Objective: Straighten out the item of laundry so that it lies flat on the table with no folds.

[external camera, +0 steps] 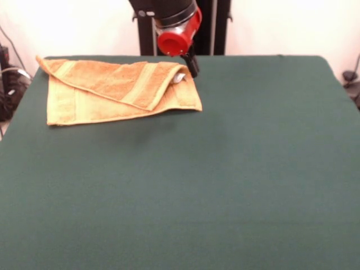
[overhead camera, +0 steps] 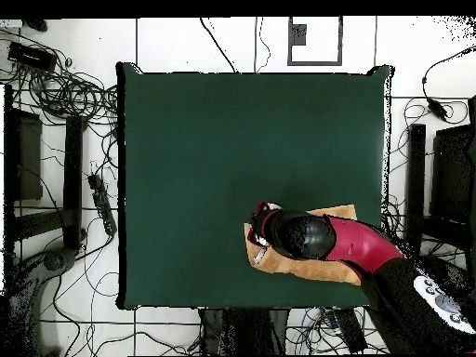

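The item of laundry (external camera: 112,84), an orange-tan towel, lies at the table's (external camera: 225,169) far left in the front view. One part is folded diagonally over the rest, showing its border bands, and a small white tag (external camera: 179,77) peeks out at the flap's right corner. My gripper (external camera: 193,68) hangs under the red wrist, near that folded corner but well above it. In the overhead view the towel (overhead camera: 302,265) sits near the table's (overhead camera: 232,139) lower right edge, and the arm (overhead camera: 307,234) covers most of it and the gripper.
Green cloth stretches wide to the right of and in front of the towel in the front view. Cables (overhead camera: 65,93) and black stands (overhead camera: 428,177) lie on the floor round the table. The towel's far edge runs close to the table's far rim.
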Motion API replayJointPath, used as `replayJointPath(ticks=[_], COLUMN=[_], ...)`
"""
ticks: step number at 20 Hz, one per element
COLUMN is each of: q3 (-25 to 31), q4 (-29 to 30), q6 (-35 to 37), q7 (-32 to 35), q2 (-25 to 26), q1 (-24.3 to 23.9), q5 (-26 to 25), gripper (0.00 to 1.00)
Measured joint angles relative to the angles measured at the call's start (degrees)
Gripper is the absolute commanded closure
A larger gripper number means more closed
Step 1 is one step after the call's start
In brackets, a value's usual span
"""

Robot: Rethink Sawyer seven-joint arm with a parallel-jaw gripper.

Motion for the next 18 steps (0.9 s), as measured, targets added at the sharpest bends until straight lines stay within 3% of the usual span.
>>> replayJointPath(ticks=[7, 18], q3=[-5.9, -10.3], q4=[-2.3, -4.7], q6=[0.0, 0.0], q7=[0.0, 0.0], q2=[-1.3, -1.3], q1=[3.6, 6.9], q5=[0.7, 3.1], gripper=[1.00, 1.00])
